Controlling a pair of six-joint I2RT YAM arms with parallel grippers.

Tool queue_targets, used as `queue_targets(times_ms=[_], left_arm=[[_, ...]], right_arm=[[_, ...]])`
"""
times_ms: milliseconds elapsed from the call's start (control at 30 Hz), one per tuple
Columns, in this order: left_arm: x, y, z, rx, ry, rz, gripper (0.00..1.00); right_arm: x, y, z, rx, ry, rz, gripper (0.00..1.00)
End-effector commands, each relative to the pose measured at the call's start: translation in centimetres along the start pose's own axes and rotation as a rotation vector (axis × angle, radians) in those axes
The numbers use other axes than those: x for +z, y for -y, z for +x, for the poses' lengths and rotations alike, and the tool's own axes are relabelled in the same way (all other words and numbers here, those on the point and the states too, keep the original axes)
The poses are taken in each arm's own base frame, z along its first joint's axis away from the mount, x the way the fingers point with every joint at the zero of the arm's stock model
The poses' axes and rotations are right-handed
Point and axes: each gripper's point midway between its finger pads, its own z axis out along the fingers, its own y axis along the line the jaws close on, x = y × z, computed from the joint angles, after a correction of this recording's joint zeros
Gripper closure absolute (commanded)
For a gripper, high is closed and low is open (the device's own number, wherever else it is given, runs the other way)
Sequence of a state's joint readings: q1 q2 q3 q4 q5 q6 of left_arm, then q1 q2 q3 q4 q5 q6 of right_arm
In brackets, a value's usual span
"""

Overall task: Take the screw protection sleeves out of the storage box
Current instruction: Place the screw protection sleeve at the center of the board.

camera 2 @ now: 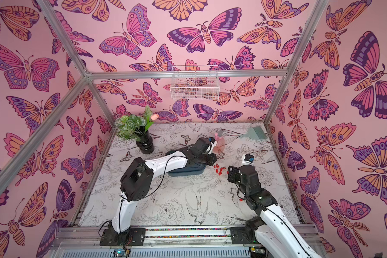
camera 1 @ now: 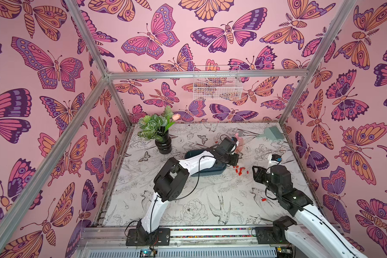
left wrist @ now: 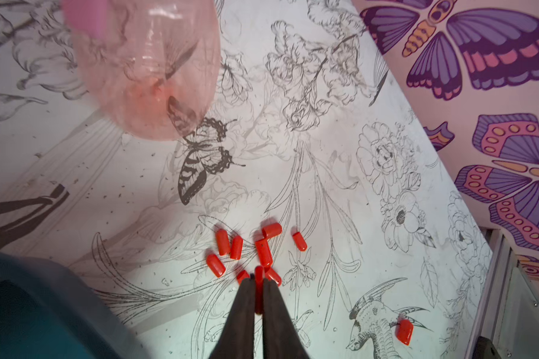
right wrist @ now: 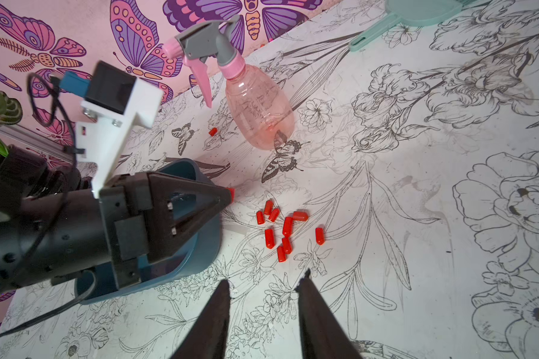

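Several red screw protection sleeves lie in a loose heap on the table, just right of the teal storage box. My left gripper hangs over the near edge of that heap, shut on one sleeve that pokes out past its tips. The left arm hides most of the box's inside in both top views. My right gripper stands open and empty, a little short of the heap. Single sleeves lie apart.
A pink spray bottle stands just behind the heap. A black vase with a plant is at the back left and a teal brush at the back right. A white wire basket hangs on the back wall.
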State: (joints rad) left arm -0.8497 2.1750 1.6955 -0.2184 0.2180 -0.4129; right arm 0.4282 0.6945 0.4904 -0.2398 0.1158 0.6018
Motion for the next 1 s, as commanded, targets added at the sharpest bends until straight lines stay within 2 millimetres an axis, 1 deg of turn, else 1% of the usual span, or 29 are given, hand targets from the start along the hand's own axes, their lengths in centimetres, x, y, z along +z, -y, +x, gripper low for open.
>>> queue_targets(times_ms=[0,233,400,600,967], left_arm=[[0.7,0.4,1.7,0.021,-0.077,0.01,0.89],[2.1,1.1,2.9,0.051,-0.135,0.016,0.89],[2.7,1.7,3.3,0.069,-0.161,0.012,0.89],[3.8,1.2,4.0,0.074,-0.213,-0.016,0.88],[4.9,0.5,4.9,0.065,-0.252,-0.049,0.87]], right_arm=[[-0.2,0.0,-0.1,0.0,0.009,0.008,0.6],[-0.3,0.1,-0.2,0.003,0.013,0.009,0.6],[-0.4,0.2,-0.3,0.007,0.019,0.015,0.6],[-0.4,0.2,-0.3,0.008,0.023,0.014,0.6],[-0.4,0.3,-0.2,0.009,0.021,0.014,0.6]])
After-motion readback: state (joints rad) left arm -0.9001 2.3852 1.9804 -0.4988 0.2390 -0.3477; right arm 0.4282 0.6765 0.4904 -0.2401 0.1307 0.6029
